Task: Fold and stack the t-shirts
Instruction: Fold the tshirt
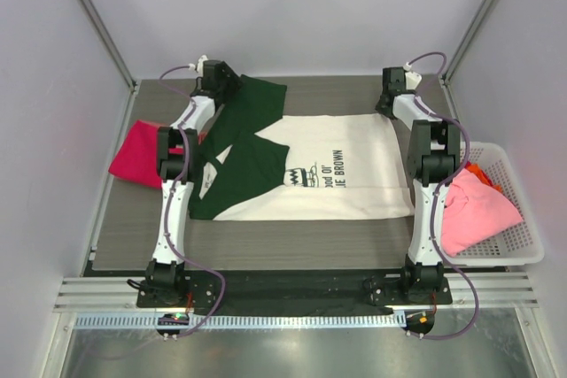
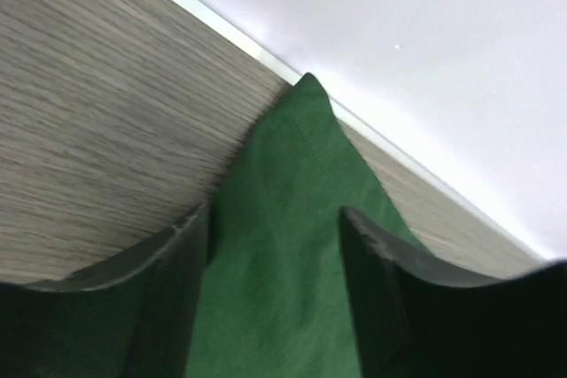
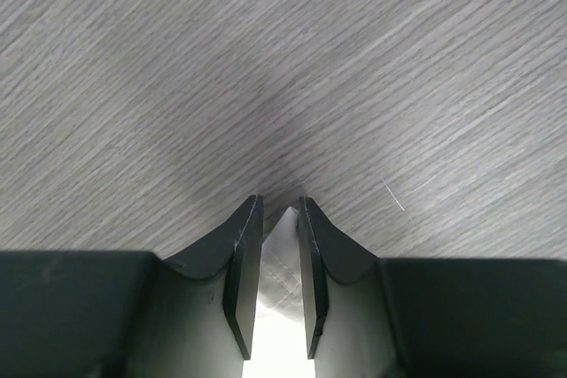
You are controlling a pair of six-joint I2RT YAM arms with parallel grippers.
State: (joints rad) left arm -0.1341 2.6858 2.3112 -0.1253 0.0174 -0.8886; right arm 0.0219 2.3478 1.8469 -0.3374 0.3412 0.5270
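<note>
A cream-white t-shirt with dark green sleeves and black print lies partly folded on the table. My left gripper is at the far left, over the tip of its green sleeve. It is open, and the sleeve lies flat between the two fingers. My right gripper is at the shirt's far right corner. Its jaws stand narrowly apart, with the white hem corner between the pads. A magenta-red t-shirt lies bunched at the table's left edge. A pink t-shirt rests in the basket.
A white plastic lattice basket stands off the table's right edge, with something orange behind the pink cloth. The white back wall rises just beyond the sleeve tip. Bare wood-grain table lies ahead of the right gripper.
</note>
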